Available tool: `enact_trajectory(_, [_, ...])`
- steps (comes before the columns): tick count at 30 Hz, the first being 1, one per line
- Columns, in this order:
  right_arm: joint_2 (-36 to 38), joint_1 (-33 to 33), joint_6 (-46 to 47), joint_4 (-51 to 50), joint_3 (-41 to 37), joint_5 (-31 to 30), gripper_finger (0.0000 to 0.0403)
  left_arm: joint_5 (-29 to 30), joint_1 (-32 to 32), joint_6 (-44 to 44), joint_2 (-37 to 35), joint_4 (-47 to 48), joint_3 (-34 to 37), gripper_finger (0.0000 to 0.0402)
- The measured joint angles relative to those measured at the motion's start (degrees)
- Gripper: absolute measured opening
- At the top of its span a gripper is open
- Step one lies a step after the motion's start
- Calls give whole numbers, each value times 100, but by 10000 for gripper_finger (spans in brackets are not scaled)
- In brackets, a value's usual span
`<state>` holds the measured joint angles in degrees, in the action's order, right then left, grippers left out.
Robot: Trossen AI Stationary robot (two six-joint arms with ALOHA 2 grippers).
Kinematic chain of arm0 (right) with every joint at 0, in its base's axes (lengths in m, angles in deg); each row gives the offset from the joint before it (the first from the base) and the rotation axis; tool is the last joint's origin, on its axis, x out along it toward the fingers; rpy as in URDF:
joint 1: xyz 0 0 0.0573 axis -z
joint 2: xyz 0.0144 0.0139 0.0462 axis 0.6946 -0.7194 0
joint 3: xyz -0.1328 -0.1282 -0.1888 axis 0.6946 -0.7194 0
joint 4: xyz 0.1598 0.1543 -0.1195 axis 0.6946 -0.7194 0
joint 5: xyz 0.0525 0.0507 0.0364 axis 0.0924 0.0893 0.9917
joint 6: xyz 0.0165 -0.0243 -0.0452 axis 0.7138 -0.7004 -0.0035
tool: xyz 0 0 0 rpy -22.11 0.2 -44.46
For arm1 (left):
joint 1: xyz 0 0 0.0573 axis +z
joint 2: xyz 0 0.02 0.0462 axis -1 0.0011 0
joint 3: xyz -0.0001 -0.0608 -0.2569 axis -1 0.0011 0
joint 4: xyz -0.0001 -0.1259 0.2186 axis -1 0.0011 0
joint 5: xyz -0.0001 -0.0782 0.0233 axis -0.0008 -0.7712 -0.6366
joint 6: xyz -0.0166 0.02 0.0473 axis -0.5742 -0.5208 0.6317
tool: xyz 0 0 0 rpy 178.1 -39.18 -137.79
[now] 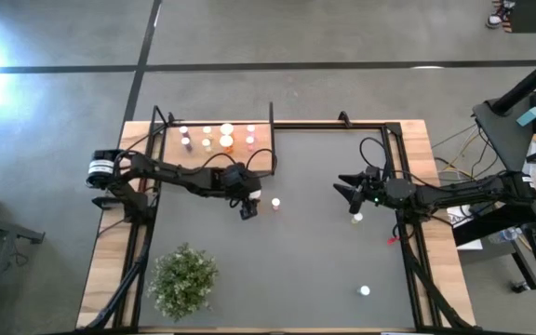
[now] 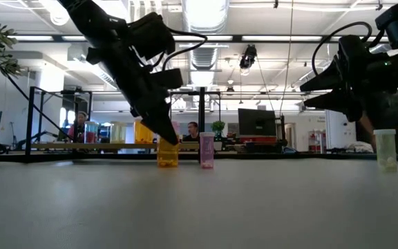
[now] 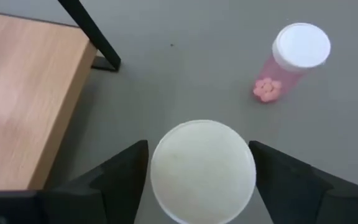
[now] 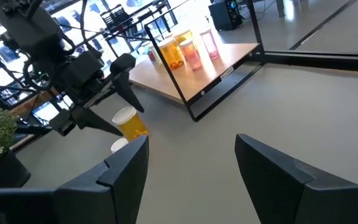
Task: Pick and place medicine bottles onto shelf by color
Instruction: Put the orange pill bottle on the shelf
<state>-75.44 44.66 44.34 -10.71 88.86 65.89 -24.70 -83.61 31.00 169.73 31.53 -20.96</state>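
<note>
My left gripper [image 1: 248,210] is closing on an orange medicine bottle [image 2: 168,155] with a white cap [image 3: 202,169], just off the near right corner of the light-wood shelf [image 1: 261,160]. A pink bottle [image 1: 275,202] stands upright on the table beside it and shows in the left wrist view [image 3: 289,65]. Several orange, pink and white bottles [image 1: 226,140] stand on the shelf. My right gripper [image 1: 347,191] is open and empty above the table's right half. A white bottle [image 1: 356,218] stands close to it. My left gripper has the orange bottle's top end between its two fingers, one on each side of the white cap [image 3: 157,163]. The fingers [image 2: 159,131] come from above, slanting down. The bottle's base [image 2: 168,166] is at the tabletop; I cannot tell whether it rests on it.
A green bushy plant [image 1: 183,279] stands at the near left. Another white-capped bottle [image 1: 365,290] stands at the near right. Black upright rods [image 3: 92,34] stand at the shelf's corners. The dark grey tabletop [image 1: 314,251] lies between the arms.
</note>
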Motion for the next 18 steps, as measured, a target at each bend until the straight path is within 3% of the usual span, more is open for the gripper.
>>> enact_trajectory(9, [0,1,-1,2,0,-1,228,-21,-1,-3,0,2,-13,186])
enact_trajectory(18, [0,0,0,4,0,0,228,-22,-4,-10,-103,28,-27,196])
